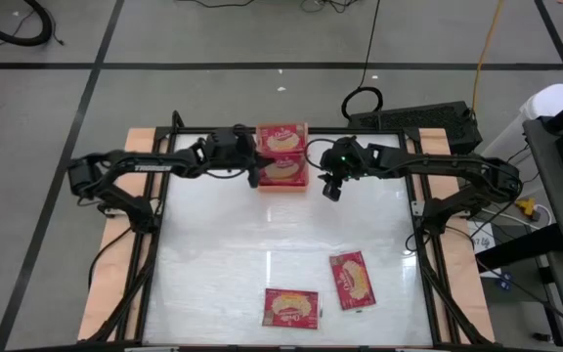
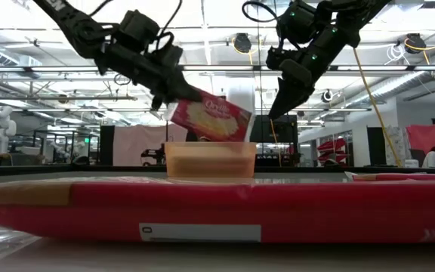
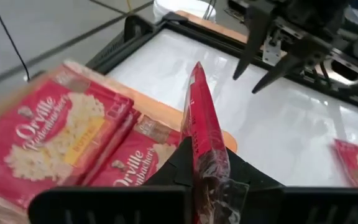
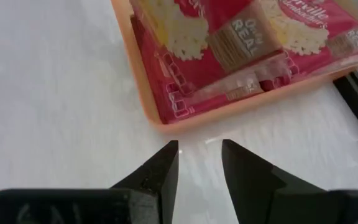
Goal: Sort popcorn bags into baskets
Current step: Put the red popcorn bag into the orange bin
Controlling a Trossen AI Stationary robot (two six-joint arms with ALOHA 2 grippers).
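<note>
Held edge-on in left gripper [image 3: 201, 177] jaws, popcorn bag [image 3: 202, 134] tilted just above orange tray [image 2: 210, 160]; right gripper [image 4: 199, 163] jaws narrowly parted, empty, beside tray.

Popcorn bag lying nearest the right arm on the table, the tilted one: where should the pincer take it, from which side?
The tilted popcorn bag lies flat, face up, clear of its neighbour. Being flat, it probably offers only edges: come from above and pinch across a short end. The right pincer hangs open by the orange tray, so it is likely the freer one; the left pincer holds a bag.
</note>
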